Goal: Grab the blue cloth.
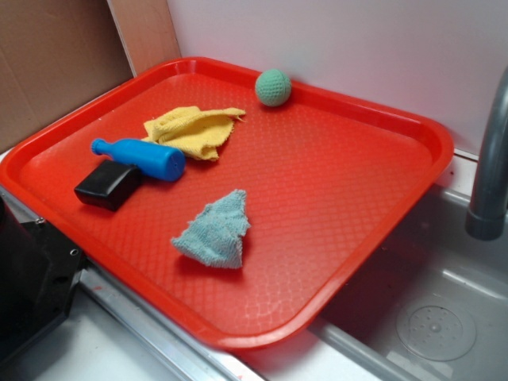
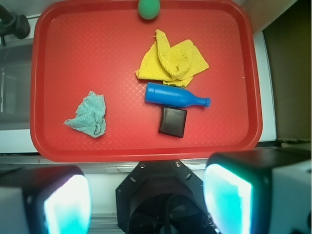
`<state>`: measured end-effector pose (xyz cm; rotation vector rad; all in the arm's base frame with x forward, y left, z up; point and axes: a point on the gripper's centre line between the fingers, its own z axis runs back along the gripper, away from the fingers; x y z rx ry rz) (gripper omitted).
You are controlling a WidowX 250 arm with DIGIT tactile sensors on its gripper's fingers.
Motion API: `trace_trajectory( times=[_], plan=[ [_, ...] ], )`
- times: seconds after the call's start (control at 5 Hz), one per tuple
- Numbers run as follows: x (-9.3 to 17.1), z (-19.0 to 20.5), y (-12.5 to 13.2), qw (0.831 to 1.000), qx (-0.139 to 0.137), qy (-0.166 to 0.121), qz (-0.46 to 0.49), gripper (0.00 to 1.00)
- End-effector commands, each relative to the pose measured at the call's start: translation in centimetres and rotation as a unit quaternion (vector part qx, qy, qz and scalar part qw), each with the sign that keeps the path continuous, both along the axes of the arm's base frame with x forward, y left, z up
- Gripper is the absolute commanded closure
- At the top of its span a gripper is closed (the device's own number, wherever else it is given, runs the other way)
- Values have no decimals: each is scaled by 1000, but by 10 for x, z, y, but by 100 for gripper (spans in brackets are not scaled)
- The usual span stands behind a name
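The red tray [image 1: 373,230] is laid over the sink edge as a work surface. On its near part the blue cloth [image 2: 88,115] is bunched, well apart from the yellow cloth [image 2: 173,61]. The gripper [image 2: 147,200] is held high above, fingers spread wide, nothing grasped.

Oblique exterior; overhead wrist; shared tray [image 1: 413,131]

A mock kitchen set: a grey metal sink basin [image 1: 429,309] with a round drain at lower right, a grey faucet post [image 1: 490,171] at the right edge, brown cardboard [image 1: 48,59] at upper left.
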<state>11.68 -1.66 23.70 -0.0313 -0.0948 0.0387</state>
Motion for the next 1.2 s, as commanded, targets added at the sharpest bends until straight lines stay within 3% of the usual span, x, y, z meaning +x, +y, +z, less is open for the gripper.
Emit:
trace_trajectory(
  times=[0.0, 0.4, 0.6, 1.0],
  plan=[
    [0, 0, 0, 1000, 0, 0, 0, 0],
    [18, -29, -29, 997, -31, -50, 49, 0],
    [28, -53, -50, 995, -56, -53, 60, 0],
    [43, -107, -81, 995, -68, -27, 74, 0]
  ],
)
